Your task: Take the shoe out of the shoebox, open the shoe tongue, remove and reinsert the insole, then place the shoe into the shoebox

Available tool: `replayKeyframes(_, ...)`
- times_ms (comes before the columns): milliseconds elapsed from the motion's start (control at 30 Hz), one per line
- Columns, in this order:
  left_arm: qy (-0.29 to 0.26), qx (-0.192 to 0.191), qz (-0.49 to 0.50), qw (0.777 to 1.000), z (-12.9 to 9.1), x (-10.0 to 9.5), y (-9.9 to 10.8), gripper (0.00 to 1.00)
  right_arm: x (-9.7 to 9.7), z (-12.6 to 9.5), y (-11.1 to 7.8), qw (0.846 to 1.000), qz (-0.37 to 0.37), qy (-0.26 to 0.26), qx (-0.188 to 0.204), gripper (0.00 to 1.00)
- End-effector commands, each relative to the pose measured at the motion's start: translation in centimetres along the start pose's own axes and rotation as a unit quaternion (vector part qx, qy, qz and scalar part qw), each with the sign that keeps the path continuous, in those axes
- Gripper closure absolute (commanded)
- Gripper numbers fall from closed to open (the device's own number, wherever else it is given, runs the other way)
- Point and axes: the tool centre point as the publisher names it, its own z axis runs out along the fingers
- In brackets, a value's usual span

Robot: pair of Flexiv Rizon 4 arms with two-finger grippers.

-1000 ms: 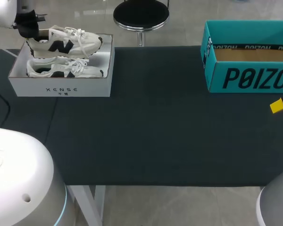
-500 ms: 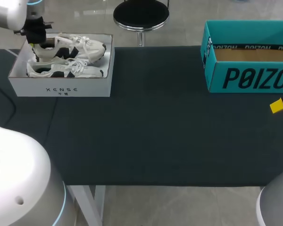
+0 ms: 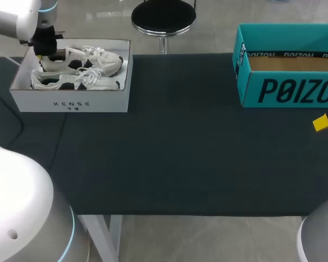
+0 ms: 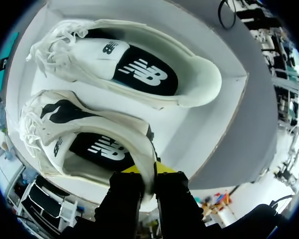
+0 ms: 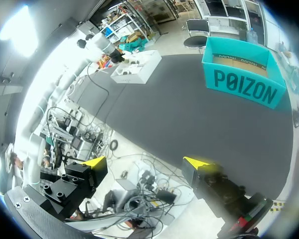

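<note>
The shoe [image 4: 79, 124] pinched by the heel in our left pincer [image 4: 145, 172] looks like soft, matt off-white cloth with smoother black patches. Its laces [image 4: 32, 127] are woven and its insole [image 4: 102, 149] is smooth black. The shoebox [image 4: 199, 129] under this pincer is plain matt white cardboard. Our table [image 3: 180, 136] has a dark, matt, cloth-like top. The pincer's fingers are dull black.
</note>
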Motion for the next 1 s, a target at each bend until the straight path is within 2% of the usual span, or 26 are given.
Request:
replayKeyframes(33,-0.001,-0.001,-0.001,1.0,0.7,-0.3,0.3,1.0,0.1,0.0,-0.6,1.0,0.0,-0.002,-0.005,0.0)
replayKeyframes(533,-0.031,-0.016,0.029,0.999,1.5,-1.1,1.1,1.0,0.1,0.0,-0.6,1.0,0.0,-0.002,-0.005,0.0)
replayKeyframes(900,-0.02,-0.029,0.03,0.999,2.0,-1.0,1.0,1.0,0.1,0.0,-0.6,1.0,0.0,-0.002,-0.005,0.0)
replayKeyframes(933,-0.021,-0.036,0.018,0.999,2.0,-1.1,1.0,0.78,0.1,0.0,-0.6,1.0,0.0,-0.002,-0.005,0.0)
replayKeyframes(967,-0.019,-0.029,0.016,0.999,1.8,-1.2,1.0,0.0,0.1,0.0,-0.6,1.0,0.0,-0.002,-0.005,0.0)
replayKeyframes(1000,-0.024,-0.022,0.014,0.999,1.6,-1.1,1.1,0.0,0.1,0.0,-0.6,1.0,0.0,-0.002,-0.005,0.0)
